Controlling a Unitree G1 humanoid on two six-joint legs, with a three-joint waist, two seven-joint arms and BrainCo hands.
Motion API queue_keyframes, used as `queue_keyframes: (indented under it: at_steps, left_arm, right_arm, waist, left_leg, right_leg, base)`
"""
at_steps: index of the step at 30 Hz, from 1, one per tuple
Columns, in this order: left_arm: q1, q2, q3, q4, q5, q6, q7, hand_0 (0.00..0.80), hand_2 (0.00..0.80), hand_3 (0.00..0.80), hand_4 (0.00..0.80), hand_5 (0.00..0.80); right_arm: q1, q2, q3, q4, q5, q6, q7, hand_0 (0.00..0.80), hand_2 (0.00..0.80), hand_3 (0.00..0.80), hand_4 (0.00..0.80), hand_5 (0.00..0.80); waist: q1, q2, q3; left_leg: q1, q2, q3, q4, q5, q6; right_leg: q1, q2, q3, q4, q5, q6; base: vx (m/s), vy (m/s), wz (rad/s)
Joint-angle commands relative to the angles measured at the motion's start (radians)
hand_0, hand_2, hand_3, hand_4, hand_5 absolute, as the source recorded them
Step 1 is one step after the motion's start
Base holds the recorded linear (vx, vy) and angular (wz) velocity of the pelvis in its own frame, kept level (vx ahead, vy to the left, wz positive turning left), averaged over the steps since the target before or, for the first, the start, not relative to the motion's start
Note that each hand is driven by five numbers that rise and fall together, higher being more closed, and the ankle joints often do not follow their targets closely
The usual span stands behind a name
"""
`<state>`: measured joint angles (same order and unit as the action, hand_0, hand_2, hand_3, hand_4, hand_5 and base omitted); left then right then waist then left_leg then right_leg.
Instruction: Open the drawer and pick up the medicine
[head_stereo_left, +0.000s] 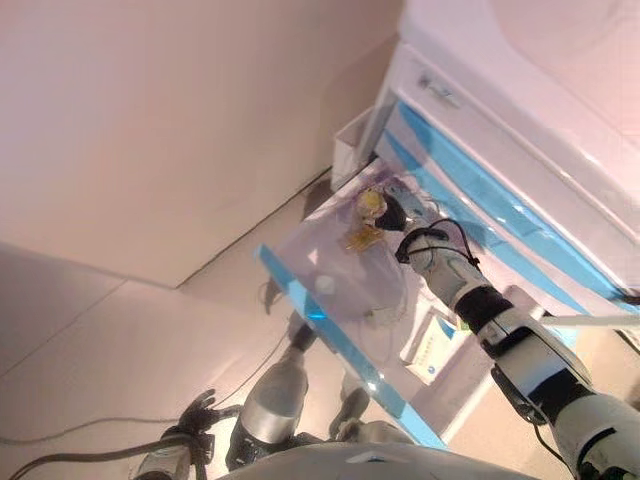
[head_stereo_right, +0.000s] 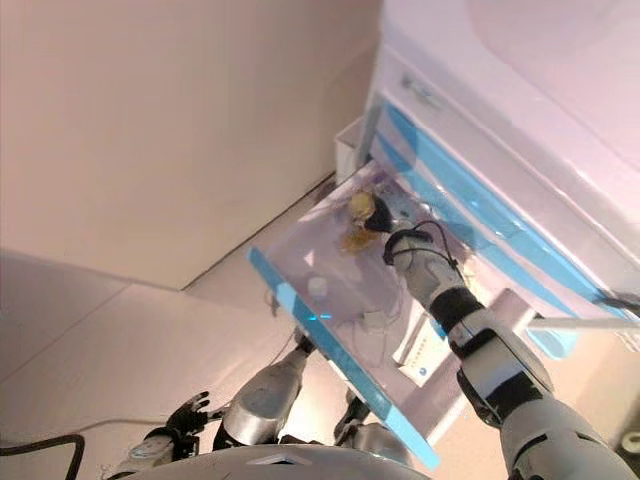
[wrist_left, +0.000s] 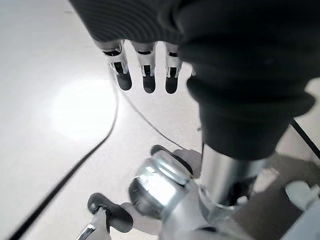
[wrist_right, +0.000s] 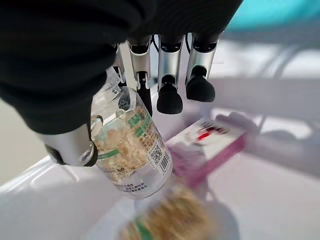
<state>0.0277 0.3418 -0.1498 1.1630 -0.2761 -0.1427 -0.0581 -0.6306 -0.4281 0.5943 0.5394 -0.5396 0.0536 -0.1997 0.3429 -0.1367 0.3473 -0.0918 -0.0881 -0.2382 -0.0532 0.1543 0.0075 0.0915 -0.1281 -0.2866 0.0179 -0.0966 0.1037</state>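
Note:
The white drawer with a blue front edge (head_stereo_left: 330, 320) stands pulled out of the white cabinet (head_stereo_left: 500, 120). My right hand (head_stereo_left: 395, 215) reaches into its far end. In the right wrist view the thumb and fingers (wrist_right: 170, 95) pinch a clear medicine bottle (wrist_right: 132, 150) with yellowish contents and a green-printed label; the bottle also shows in the left eye view (head_stereo_left: 372, 205). A pink box (wrist_right: 210, 142) and a second, blurred yellowish bottle (wrist_right: 170, 220) lie in the drawer by it. My left hand (head_stereo_left: 200, 410) hangs low by the floor, fingers (wrist_left: 145, 75) straight and empty.
The drawer also holds a white round cap (head_stereo_left: 325, 284) and a white box with blue print (head_stereo_left: 435, 350). More blue-fronted drawers (head_stereo_left: 480, 190) sit shut above. A white bin (head_stereo_left: 350, 145) stands by the cabinet against the beige wall (head_stereo_left: 150, 120).

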Motion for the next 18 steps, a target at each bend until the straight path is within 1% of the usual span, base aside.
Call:
queue_keyframes:
  at_steps: [1,3,4,5,6,7,8,10,11,12,13,15,16,18]
  left_arm:
    - [0.043,0.011,0.005,0.034,0.042,0.027,0.014,0.000,0.000,0.000,0.000,0.000]
    - [0.037,0.017,0.010,0.036,0.057,0.034,0.012,0.000,0.000,0.000,0.000,0.000]
    - [0.030,0.019,0.011,0.037,0.055,0.046,0.015,0.000,0.000,0.000,0.000,0.000]
    - [0.025,0.020,0.011,0.038,0.065,0.051,0.015,0.000,0.000,0.000,0.000,0.000]
    - [0.019,0.024,0.011,0.040,0.060,0.057,0.014,0.000,0.000,0.000,0.000,0.000]
    - [0.010,0.024,0.011,0.044,0.058,0.068,0.014,0.000,0.000,0.000,0.000,0.000]
    - [0.007,0.025,0.008,0.043,0.057,0.072,0.014,0.000,0.000,0.000,0.000,0.000]
    - [-0.002,0.022,0.001,0.040,0.058,0.088,0.015,0.000,0.000,0.000,0.000,0.000]
    - [-0.002,0.021,-0.001,0.037,0.061,0.091,0.014,0.000,0.000,0.000,0.000,0.000]
    - [-0.003,0.016,-0.004,0.035,0.061,0.094,0.014,0.000,0.000,0.000,0.000,0.000]
    - [-0.005,0.013,-0.005,0.035,0.064,0.098,0.012,0.000,0.000,0.000,0.000,0.000]
    - [-0.005,0.008,-0.008,0.040,0.072,0.092,0.006,0.000,0.000,0.000,0.000,0.000]
    - [-0.005,0.006,-0.009,0.041,0.072,0.092,0.002,0.000,0.000,0.000,0.000,0.000]
    - [-0.005,0.001,-0.014,0.043,0.069,0.095,-0.001,0.000,0.000,0.000,0.000,0.000]
  right_arm:
    - [0.060,-0.101,0.056,-0.146,-0.052,-0.069,0.075,0.800,0.800,0.800,0.800,0.800]
    - [0.113,-0.151,0.047,-0.231,0.010,-0.098,0.152,0.800,0.800,0.800,0.800,0.800]
    - [0.145,-0.185,0.032,-0.299,0.045,-0.130,0.206,0.800,0.800,0.800,0.800,0.800]
    - [0.163,-0.203,0.023,-0.338,0.061,-0.155,0.233,0.800,0.800,0.800,0.800,0.800]
    - [0.175,-0.224,0.013,-0.381,0.089,-0.154,0.265,0.800,0.800,0.800,0.800,0.800]
    - [0.194,-0.254,-0.013,-0.445,0.140,-0.169,0.326,0.800,0.800,0.800,0.800,0.800]
    - [0.202,-0.265,-0.025,-0.472,0.162,-0.176,0.350,0.800,0.800,0.800,0.800,0.800]
    - [0.227,-0.312,-0.078,-0.573,0.263,-0.185,0.452,0.800,0.800,0.800,0.800,0.800]
    - [0.236,-0.323,-0.094,-0.599,0.290,-0.190,0.470,0.800,0.800,0.800,0.800,0.800]
    - [0.242,-0.342,-0.127,-0.643,0.344,-0.185,0.511,0.800,0.800,0.800,0.800,0.800]
    - [0.245,-0.362,-0.166,-0.691,0.404,-0.166,0.551,0.800,0.800,0.800,0.800,0.800]
    - [0.247,-0.386,-0.213,-0.729,0.481,-0.156,0.580,0.800,0.800,0.800,0.800,0.800]
    - [0.246,-0.399,-0.245,-0.748,0.533,-0.141,0.590,0.800,0.800,0.800,0.800,0.800]
    - [0.232,-0.422,-0.303,-0.758,0.608,-0.132,0.588,0.800,0.800,0.800,0.800,0.800]
  waist:
    - [-0.047,0.003,-0.096]
    - [-0.072,0.000,-0.111]
    - [-0.090,-0.003,-0.120]
    - [-0.100,-0.004,-0.125]
    - [-0.111,-0.004,-0.131]
    - [-0.130,-0.003,-0.143]
    - [-0.136,-0.002,-0.147]
    - [-0.162,0.003,-0.167]
    - [-0.168,0.005,-0.172]
    - [-0.179,0.009,-0.181]
    - [-0.189,0.013,-0.190]
    - [-0.201,0.018,-0.201]
    - [-0.208,0.020,-0.207]
    - [-0.221,0.025,-0.218]
  left_leg:
    - [0.065,0.010,0.079,0.022,-0.176,0.034]
    - [0.075,0.015,0.101,0.020,-0.182,0.035]
    - [0.080,0.018,0.115,0.021,-0.186,0.035]
    - [0.083,0.020,0.124,0.022,-0.189,0.035]
    - [0.087,0.021,0.132,0.023,-0.192,0.035]
    - [0.092,0.023,0.147,0.024,-0.195,0.035]
    - [0.095,0.024,0.153,0.024,-0.197,0.034]
    - [0.108,0.027,0.173,0.023,-0.201,0.032]
    - [0.114,0.028,0.178,0.020,-0.202,0.032]
    - [0.120,0.029,0.185,0.017,-0.202,0.031]
    - [0.126,0.030,0.193,0.014,-0.201,0.030]
    - [0.134,0.031,0.203,0.011,-0.203,0.028]
    - [0.137,0.032,0.208,0.012,-0.205,0.027]
    - [0.146,0.033,0.220,0.013,-0.209,0.025]
  right_leg:
    - [-0.126,-0.031,0.062,0.030,0.154,0.052]
    - [-0.126,-0.025,0.081,0.024,0.158,0.052]
    - [-0.126,-0.021,0.093,0.020,0.161,0.051]
    - [-0.126,-0.019,0.100,0.018,0.162,0.050]
    - [-0.125,-0.016,0.107,0.015,0.163,0.049]
    - [-0.122,-0.012,0.117,0.009,0.162,0.045]
    - [-0.120,-0.010,0.121,0.006,0.161,0.044]
    - [-0.110,-0.005,0.134,-0.003,0.159,0.040]
    - [-0.108,-0.004,0.137,-0.004,0.159,0.039]
    - [-0.102,-0.002,0.142,-0.008,0.158,0.037]
    - [-0.097,0.000,0.147,-0.012,0.157,0.034]
    - [-0.091,0.002,0.154,-0.015,0.154,0.030]
    - [-0.089,0.002,0.158,-0.016,0.153,0.029]
    - [-0.083,0.003,0.164,-0.018,0.149,0.026]
  base:
    - [-0.038,-0.068,-0.37]
    - [-0.044,-0.058,-0.42]
    - [-0.053,-0.055,-0.41]
    - [-0.043,-0.038,-0.36]
    - [-0.040,-0.027,-0.34]
    - [-0.030,-0.009,-0.39]
    - [-0.031,-0.012,-0.36]
    - [-0.003,-0.007,-0.31]
    - [0.015,0.002,-0.25]
    - [0.015,0.007,-0.22]
    - [0.012,0.008,-0.20]
    - [0.009,0.005,-0.12]
    - [0.002,0.010,-0.13]
    - [0.010,0.022,-0.12]
